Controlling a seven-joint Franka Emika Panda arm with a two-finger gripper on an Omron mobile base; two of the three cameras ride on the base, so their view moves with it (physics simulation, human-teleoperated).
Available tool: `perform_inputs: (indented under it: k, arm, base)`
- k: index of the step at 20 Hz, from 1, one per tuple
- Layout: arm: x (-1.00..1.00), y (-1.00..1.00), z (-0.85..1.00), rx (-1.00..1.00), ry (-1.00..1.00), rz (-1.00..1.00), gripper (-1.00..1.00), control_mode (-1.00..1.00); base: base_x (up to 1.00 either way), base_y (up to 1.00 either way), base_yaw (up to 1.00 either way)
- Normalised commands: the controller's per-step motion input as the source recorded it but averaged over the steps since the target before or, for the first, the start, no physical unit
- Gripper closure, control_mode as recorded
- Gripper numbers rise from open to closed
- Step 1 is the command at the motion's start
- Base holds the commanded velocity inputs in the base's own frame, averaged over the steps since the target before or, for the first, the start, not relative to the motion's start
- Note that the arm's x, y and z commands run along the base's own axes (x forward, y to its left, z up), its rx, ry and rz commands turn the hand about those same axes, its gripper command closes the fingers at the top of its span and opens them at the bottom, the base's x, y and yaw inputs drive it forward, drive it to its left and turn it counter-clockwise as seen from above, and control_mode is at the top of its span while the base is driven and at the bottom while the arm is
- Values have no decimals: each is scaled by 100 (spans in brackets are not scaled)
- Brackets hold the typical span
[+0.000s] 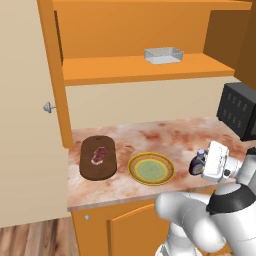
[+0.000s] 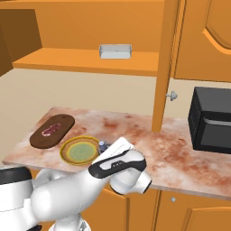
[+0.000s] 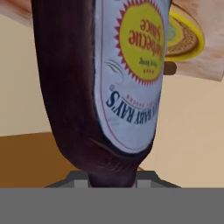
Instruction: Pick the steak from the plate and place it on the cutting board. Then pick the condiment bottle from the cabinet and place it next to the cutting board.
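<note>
While the steak point(image 1: 99, 155) lies on the cutting board point(image 1: 98, 159) at left, beside the plate point(image 1: 151, 169), the end effector point(image 1: 198, 164) at right is clamped on the condiment bottle point(image 3: 103, 83); rigid, probably slick, best gripped mid-body.

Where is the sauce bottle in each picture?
Left base view: the condiment bottle is at the right, held in the gripper just right of the plate.
Right base view: only its cap end peeks out above the arm, right of the plate.
Hand view: the bottle is huge, in the middle.
Shared landmark: the yellow-rimmed plate.
</note>
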Motion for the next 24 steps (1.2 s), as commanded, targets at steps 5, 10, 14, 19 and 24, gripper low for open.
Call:
perform_inputs:
  k: [5,10,14,19,24]
  arm:
    - [6,-2,-15,0,1,0,100,-100]
    - [10,-2,-20,0,0,0,100,-100]
    - [12,-3,-16,1,0,0,100,-100]
    - [14,-7,-13,2,0,0,100,-100]
    - [17,-8,-14,2,0,0,100,-100]
  base:
    - [0,0,0]
    - [0,0,0]
    - [0,0,0]
    - [0,0,0]
    - [0,0,0]
